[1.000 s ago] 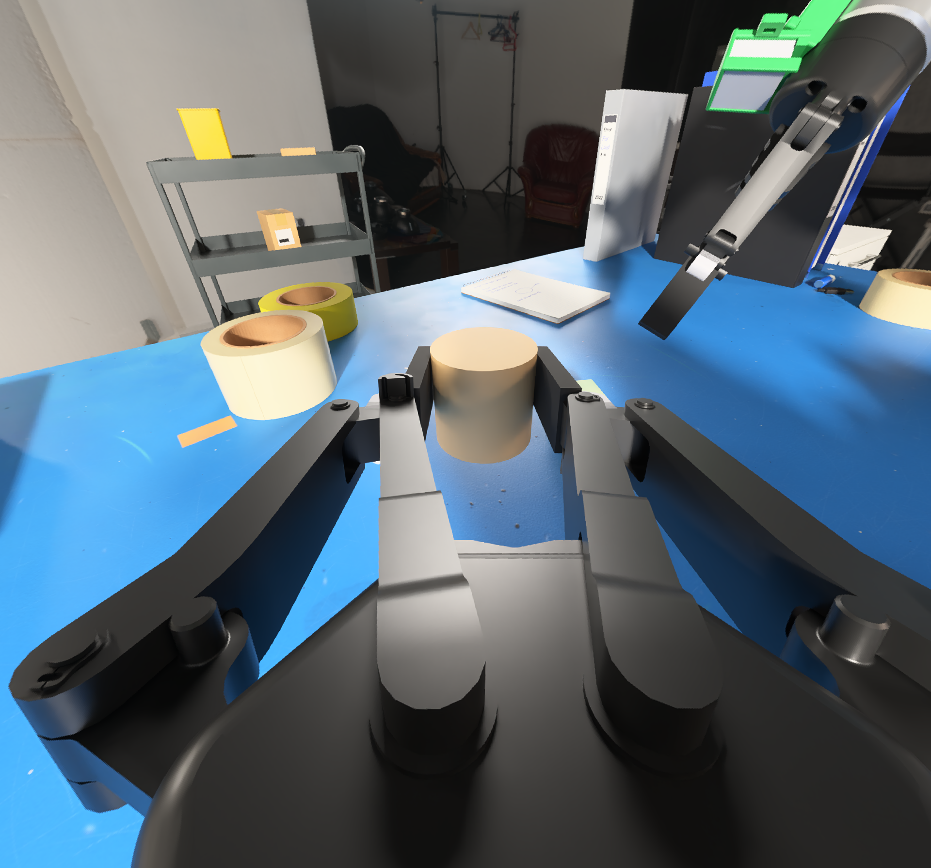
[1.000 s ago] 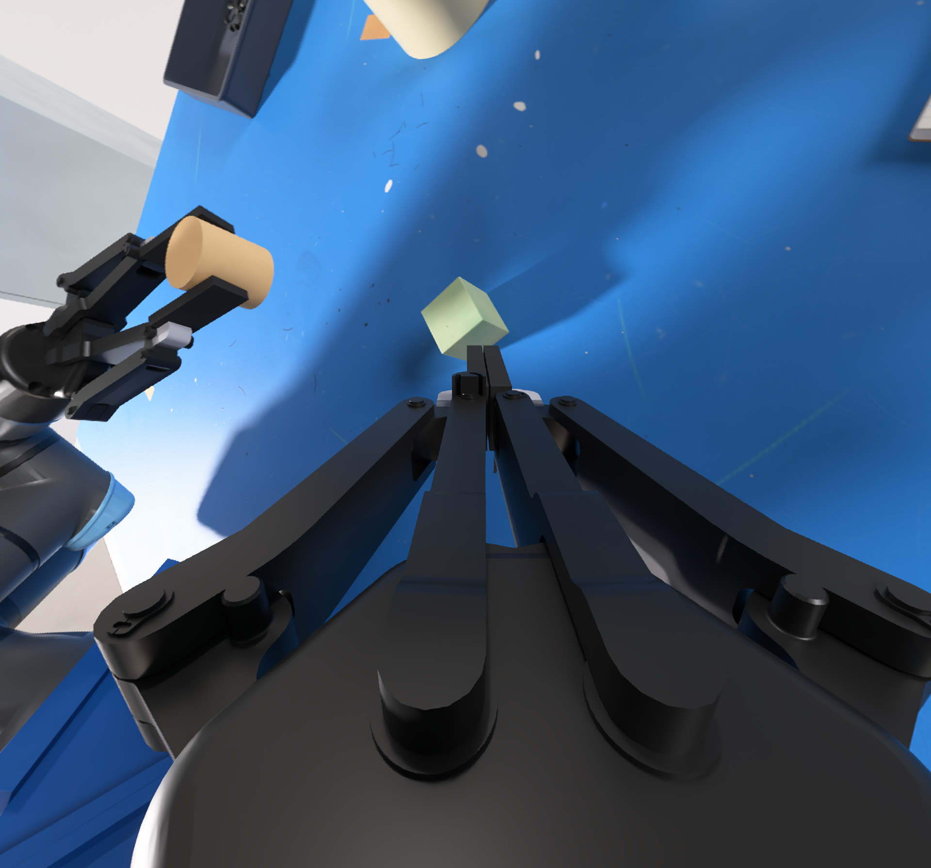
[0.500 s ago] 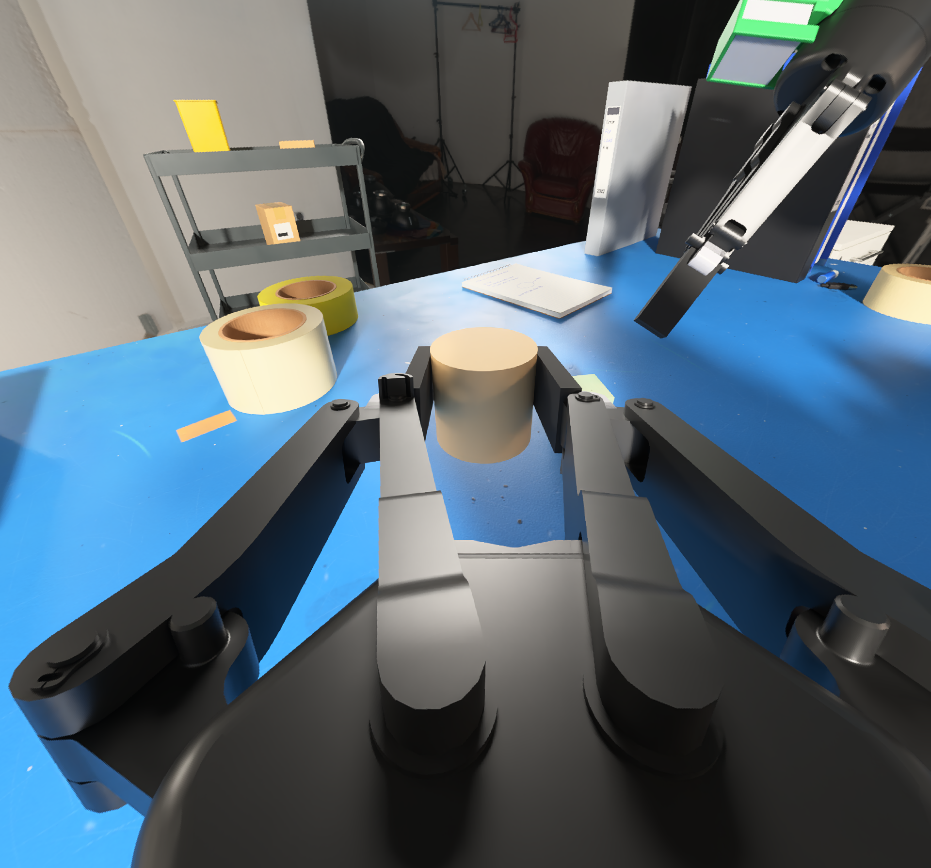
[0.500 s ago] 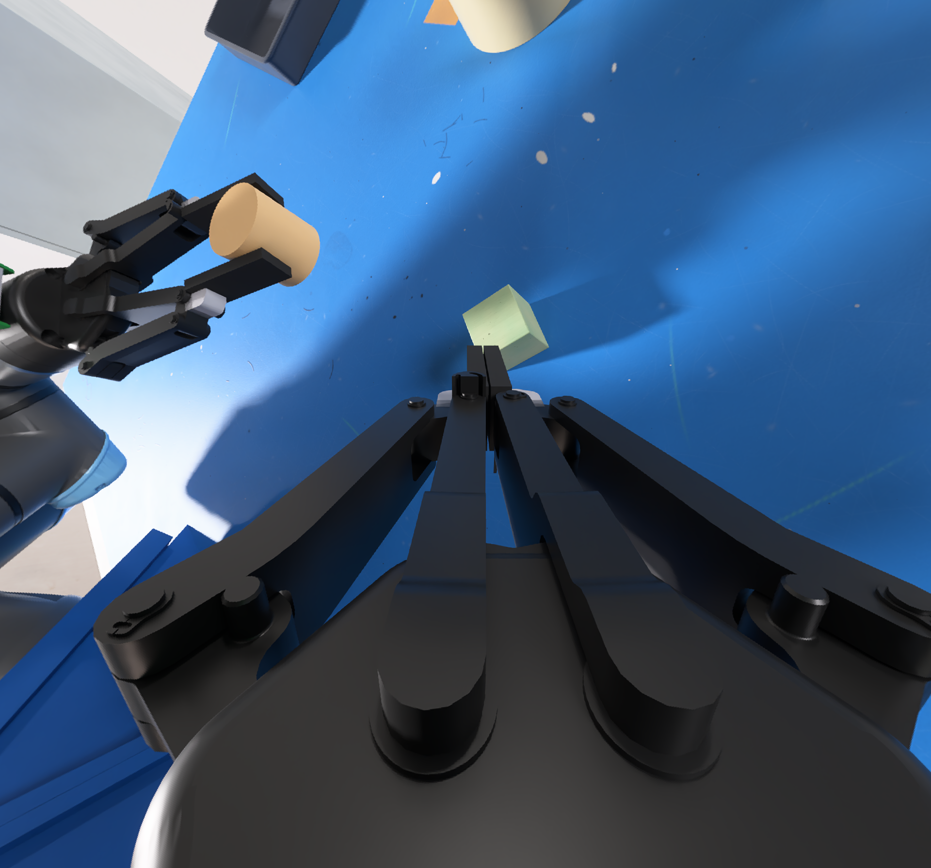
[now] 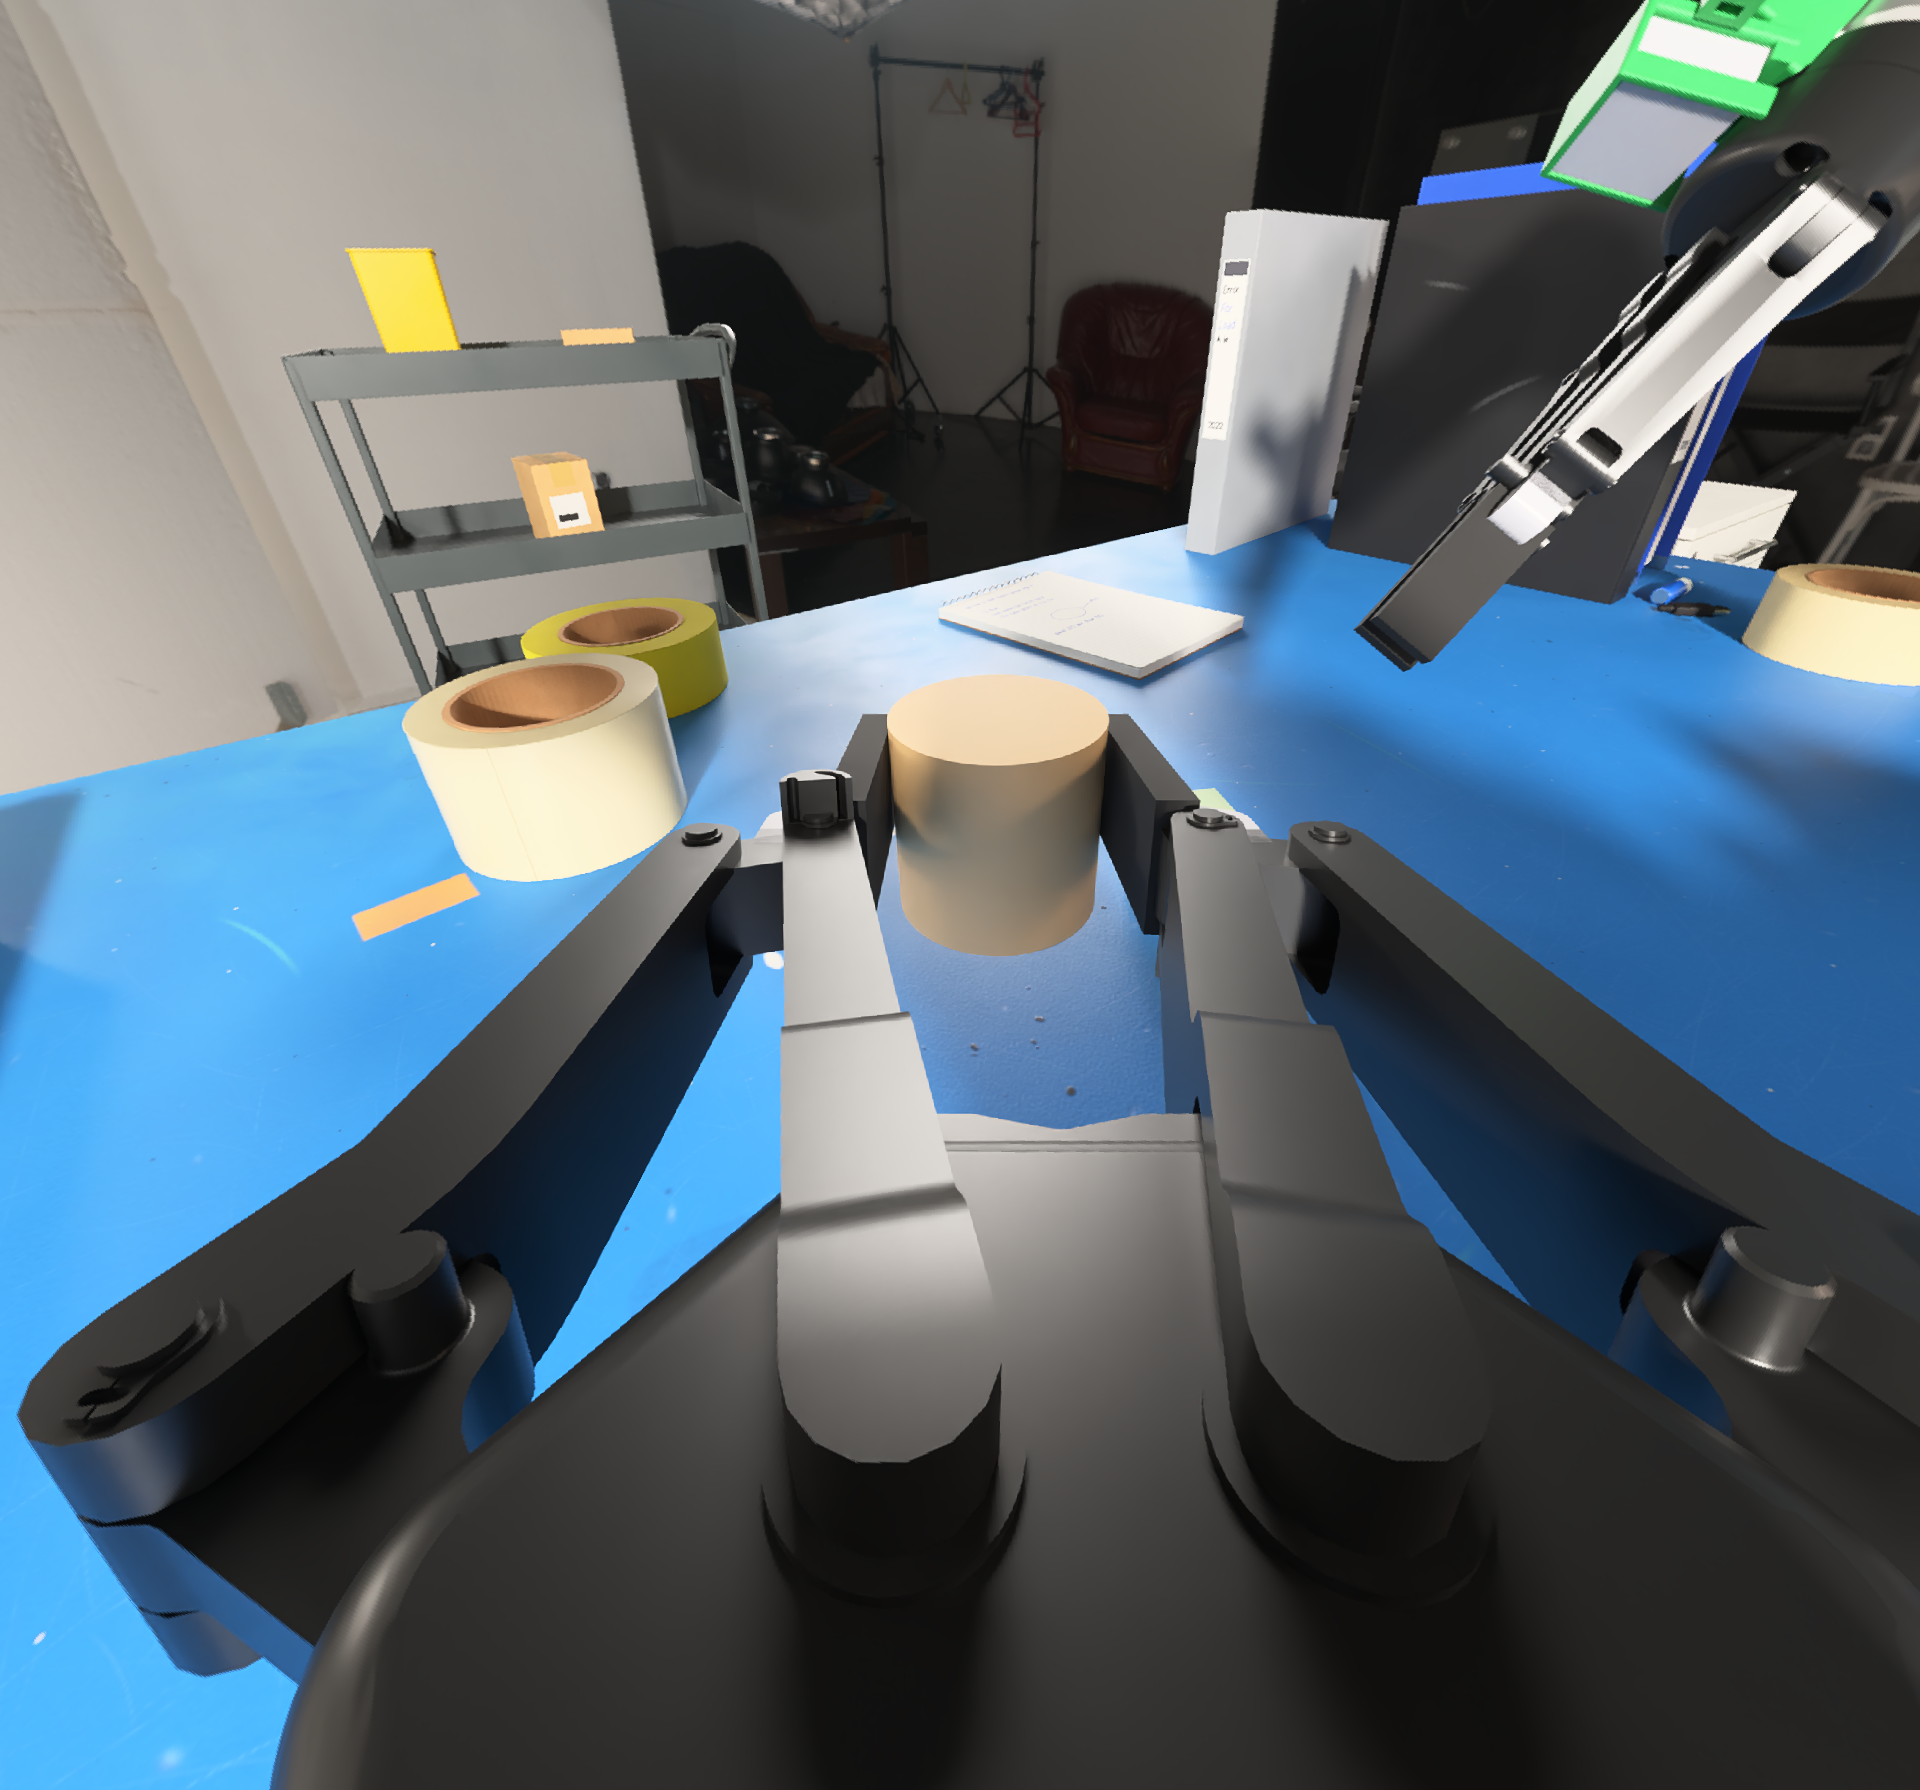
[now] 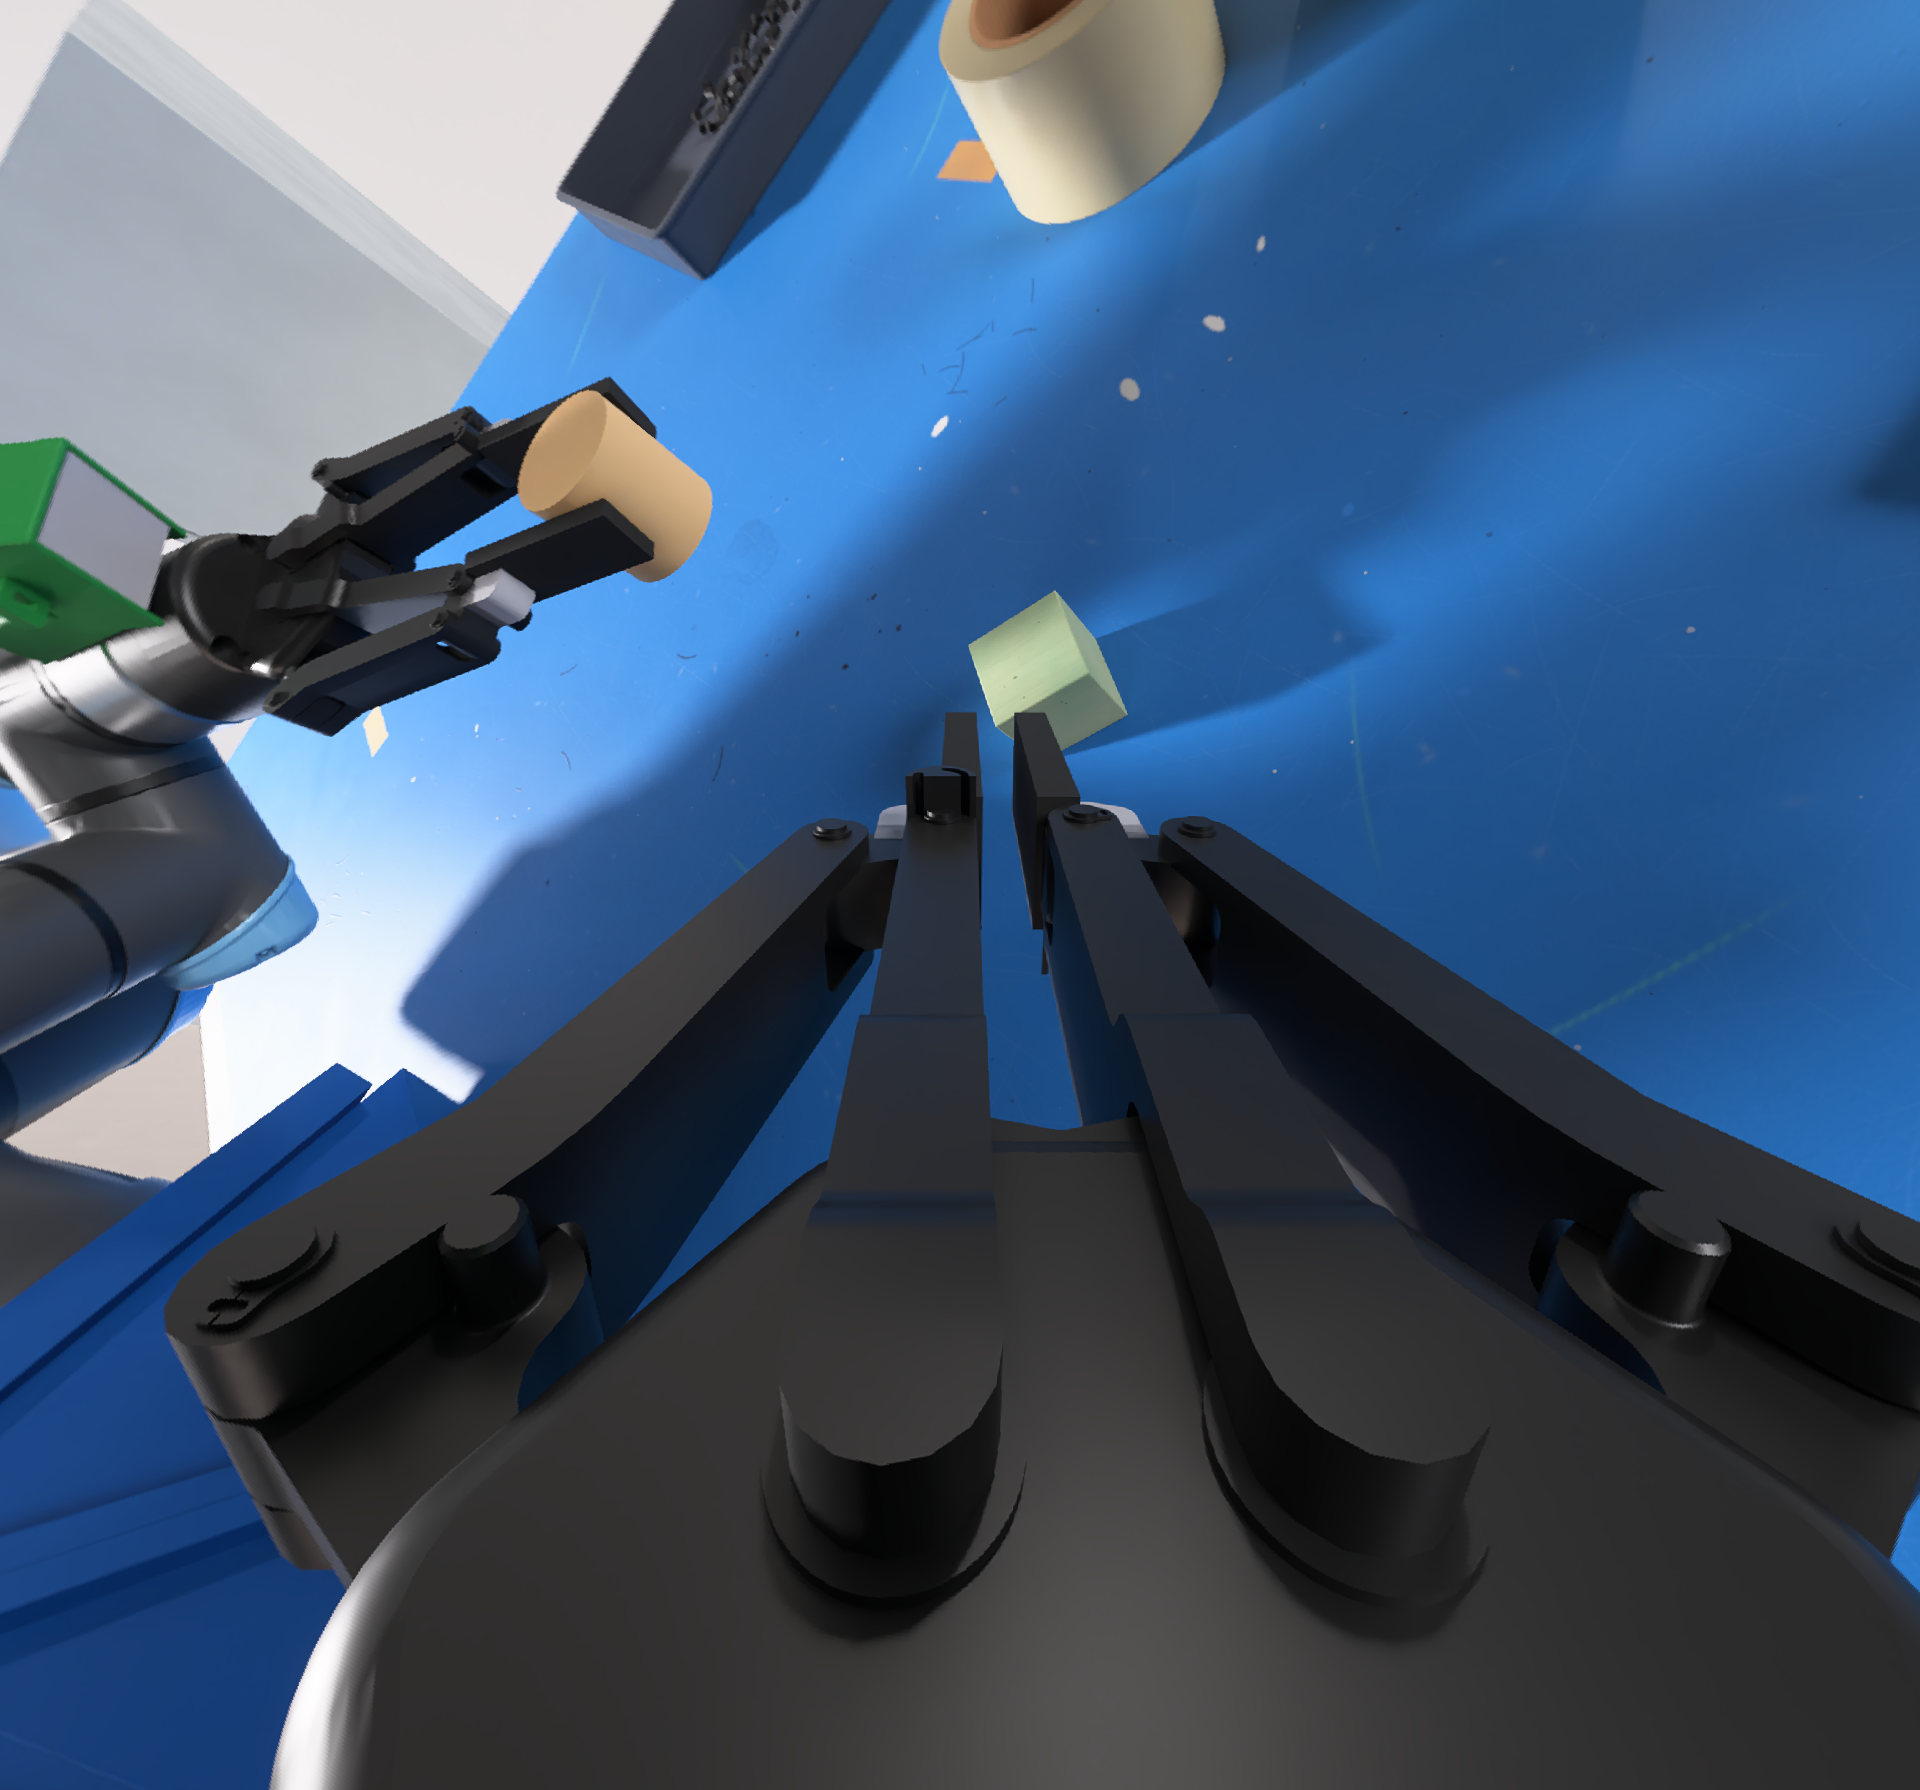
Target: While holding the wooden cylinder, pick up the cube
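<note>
Wooden cylinder (image 5: 995, 810) sits pinched in the left gripper (image 5: 997, 821), clear of the blue worktop (image 6: 1455, 410). The right gripper (image 6: 995, 748) hovers short of the pale-green cube (image 6: 1044, 665) — fingers barely parted; they should widen, square to its faces, then descend.

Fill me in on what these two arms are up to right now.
The left gripper is shut on the wooden cylinder and holds it clear above the blue table. The right gripper hangs over the pale green cube, which lies on the table untouched. Its fingers stand only a narrow gap apart, too close together to take the cube as they are. Rolls of tape, a notebook and a binder lie farther off on the table.
</note>
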{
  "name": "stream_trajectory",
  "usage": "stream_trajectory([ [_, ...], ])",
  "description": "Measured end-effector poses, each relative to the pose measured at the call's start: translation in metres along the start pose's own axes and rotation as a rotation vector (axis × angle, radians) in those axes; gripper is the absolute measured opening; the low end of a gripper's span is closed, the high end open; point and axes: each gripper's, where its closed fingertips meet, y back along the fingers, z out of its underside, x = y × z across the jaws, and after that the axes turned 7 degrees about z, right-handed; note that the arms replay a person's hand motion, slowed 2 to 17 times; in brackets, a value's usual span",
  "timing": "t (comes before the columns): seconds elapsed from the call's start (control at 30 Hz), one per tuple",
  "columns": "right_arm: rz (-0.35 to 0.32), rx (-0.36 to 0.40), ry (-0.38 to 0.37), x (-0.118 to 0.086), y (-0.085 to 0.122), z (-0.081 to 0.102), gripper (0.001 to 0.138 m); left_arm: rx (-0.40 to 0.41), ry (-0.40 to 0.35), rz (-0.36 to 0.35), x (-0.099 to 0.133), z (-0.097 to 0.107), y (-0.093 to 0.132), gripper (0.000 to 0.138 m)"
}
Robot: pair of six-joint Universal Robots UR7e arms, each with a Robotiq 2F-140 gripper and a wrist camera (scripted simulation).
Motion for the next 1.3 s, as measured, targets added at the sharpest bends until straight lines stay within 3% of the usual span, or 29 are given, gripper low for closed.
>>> stream_trajectory([
  [0.33, -0.019, 0.099, 0.084, 0.006, 0.023, 0.019, 0.019, 0.049, -0.032, 0.043, 0.006, -0.007, 0.001, 0.052],
  [0.43, -0.013, 0.11, 0.115, 0.008, 0.027, 0.027, 0.028, 0.084, -0.047, 0.065, 0.008, -0.013, 0.004, 0.052],
  [0.73, -0.012, 0.163, 0.215, 0.005, 0.037, 0.046, 0.045, 0.28, -0.047, 0.111, 0.008, -0.043, 0.029, 0.052],
  [0.93, 0.009, 0.189, 0.287, 0.002, 0.038, 0.057, 0.053, 0.397, -0.026, 0.097, -0.001, -0.058, 0.049, 0.052],
  [1.3, 0.073, 0.136, 0.376, 0.006, 0.028, 0.069, 0.07, 0.365, -0.024, 0.071, -0.007, -0.051, 0.046, 0.052],
])
